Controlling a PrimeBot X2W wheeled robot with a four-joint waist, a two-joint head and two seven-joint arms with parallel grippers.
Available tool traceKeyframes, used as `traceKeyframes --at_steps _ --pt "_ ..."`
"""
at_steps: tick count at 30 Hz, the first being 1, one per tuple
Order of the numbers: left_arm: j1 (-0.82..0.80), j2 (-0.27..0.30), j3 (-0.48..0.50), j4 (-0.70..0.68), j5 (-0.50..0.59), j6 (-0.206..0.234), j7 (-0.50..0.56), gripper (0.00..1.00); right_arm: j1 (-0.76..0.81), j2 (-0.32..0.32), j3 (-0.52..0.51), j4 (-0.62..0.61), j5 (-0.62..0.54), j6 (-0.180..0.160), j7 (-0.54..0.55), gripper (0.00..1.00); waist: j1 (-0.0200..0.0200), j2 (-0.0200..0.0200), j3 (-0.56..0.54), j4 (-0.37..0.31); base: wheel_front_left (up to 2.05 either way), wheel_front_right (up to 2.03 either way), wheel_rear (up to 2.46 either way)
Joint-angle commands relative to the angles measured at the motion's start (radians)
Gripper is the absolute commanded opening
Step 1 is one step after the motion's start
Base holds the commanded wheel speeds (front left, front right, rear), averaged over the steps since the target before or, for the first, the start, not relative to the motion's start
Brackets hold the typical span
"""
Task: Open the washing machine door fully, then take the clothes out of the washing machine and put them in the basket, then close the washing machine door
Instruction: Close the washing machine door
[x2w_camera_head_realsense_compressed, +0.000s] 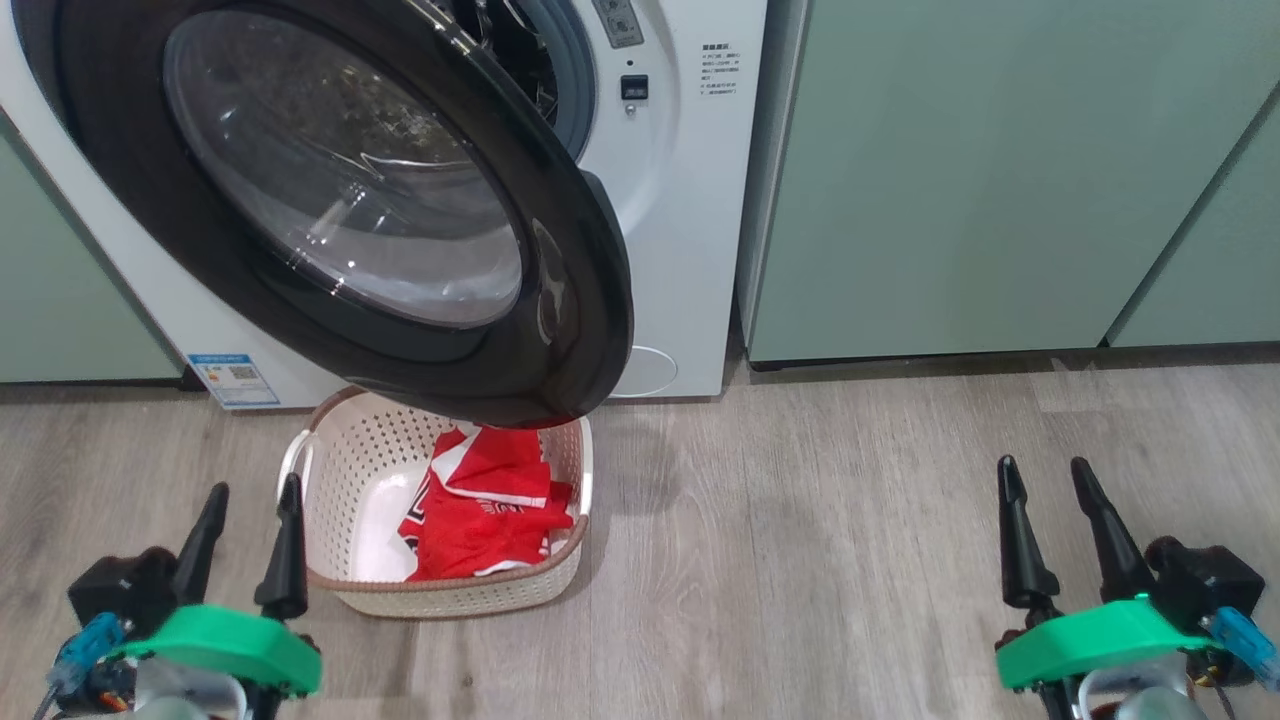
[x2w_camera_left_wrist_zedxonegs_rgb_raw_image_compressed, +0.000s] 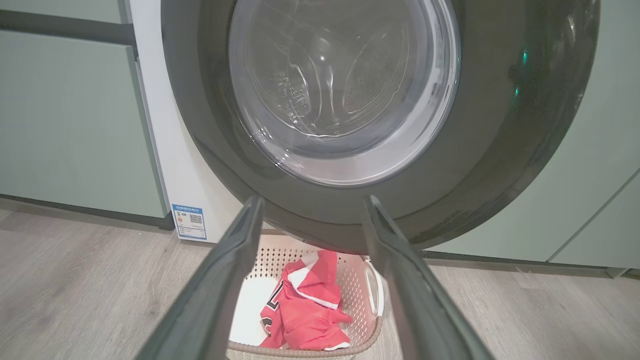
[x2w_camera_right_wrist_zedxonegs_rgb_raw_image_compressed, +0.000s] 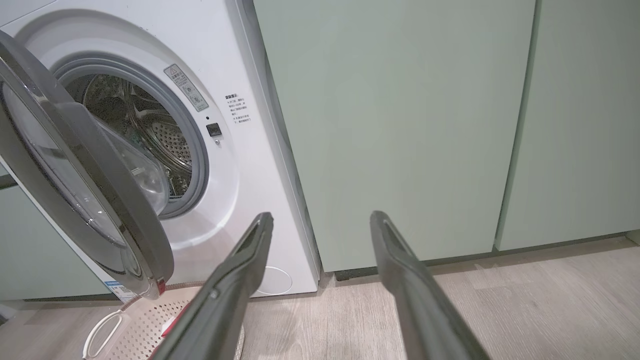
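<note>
Clothes (x2w_camera_head_realsense_compressed: 490, 505) in the basket (x2w_camera_head_realsense_compressed: 345, 440): red heap, white trim, bunched toward the basket's three o'clock side, pale floor of it bare at nine. Basket down on the wood floor (x2w_camera_head_realsense_compressed: 800, 520), seven o'clock in the head view, far end tucked under the door (x2w_camera_head_realsense_compressed: 330, 200). Door swung well out from the washer (x2w_camera_head_realsense_compressed: 680, 200), glossy black rim and clear bowl sweeping from centre up to eleven o'clock, lowest edge hanging over the basket's far rim. Right wrist view, ten o'clock: opening exposed, grey gasket (x2w_camera_right_wrist_zedxonegs_rgb_raw_image_compressed: 200, 150) ringing the perforated steel drum (x2w_camera_right_wrist_zedxonegs_rgb_raw_image_compressed: 165, 140). Blue label (x2w_camera_head_realsense_compressed: 232, 378) at nine o'clock in the head view, low on the washer's front; round flap (x2w_camera_head_realsense_compressed: 650, 370) dead centre, just past the door's edge. Green cabinets (x2w_camera_head_realsense_compressed: 1000, 170) from one round to three o'clock. Left gripper (x2w_camera_head_realsense_compressed: 255, 487) at eight o'clock, fingers spread, empty, inner tip just beside the basket's left handle, contact impossible to call. Left wrist view: same two fingers wide apart, framing clothes and basket at six o'clock, door bowl at twelve. Right gripper (x2w_camera_head_realsense_compressed: 1043, 464) at four o'clock, well apart from basket and washer, above bare floor, fingers spread too, holding nothing.
</note>
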Motion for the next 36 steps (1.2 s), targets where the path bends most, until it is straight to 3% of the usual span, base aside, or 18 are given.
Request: traceKeyframes --at_steps 1,18,19,20,21,29,36 --pt "-0.039 0.009 0.05 -0.03 0.021 -0.006 -0.009 1.0 -0.013 -0.001 0.019 -0.03 -0.003 -0.001 -0.006 1.0 0.0 0.0 0.0 0.0 0.0 0.0 0.0" --pt "-0.047 -0.014 0.09 -0.008 0.083 -0.006 -0.009 1.0 -0.027 0.005 -0.009 -0.034 0.015 -0.001 -0.006 1.0 0.0 0.0 0.0 0.003 0.0 0.0 0.0" --pt "-0.047 -0.018 0.093 -0.006 0.085 -0.006 -0.009 1.0 -0.031 0.004 -0.014 -0.036 0.017 -0.001 -0.006 0.71 0.0 0.0 0.001 0.005 0.0 0.0 0.0" --pt "-0.046 -0.022 0.094 -0.005 0.087 -0.006 -0.009 1.0 -0.038 0.002 -0.018 -0.041 0.016 -0.001 -0.006 0.29 0.0 0.0 0.002 0.008 0.0 0.0 0.0" --pt "-0.044 -0.024 0.094 -0.004 0.088 -0.006 -0.009 1.0 -0.045 0.0 -0.024 -0.045 0.016 -0.001 -0.006 0.0 0.0 0.0 0.004 0.01 0.0 0.0 0.0" --pt "-0.046 -0.048 0.081 0.019 0.103 -0.006 -0.009 1.0 -0.141 0.002 -0.066 -0.11 0.058 -0.001 -0.006 0.0 0.0 0.0 0.019 0.054 0.0 0.0 0.0" --pt "-0.05 -0.061 0.056 0.037 0.105 -0.006 -0.009 1.0 -0.265 -0.03 0.018 -0.225 0.052 -0.001 -0.006 0.0 0.0 0.0 0.011 0.126 0.0 0.0 0.0"
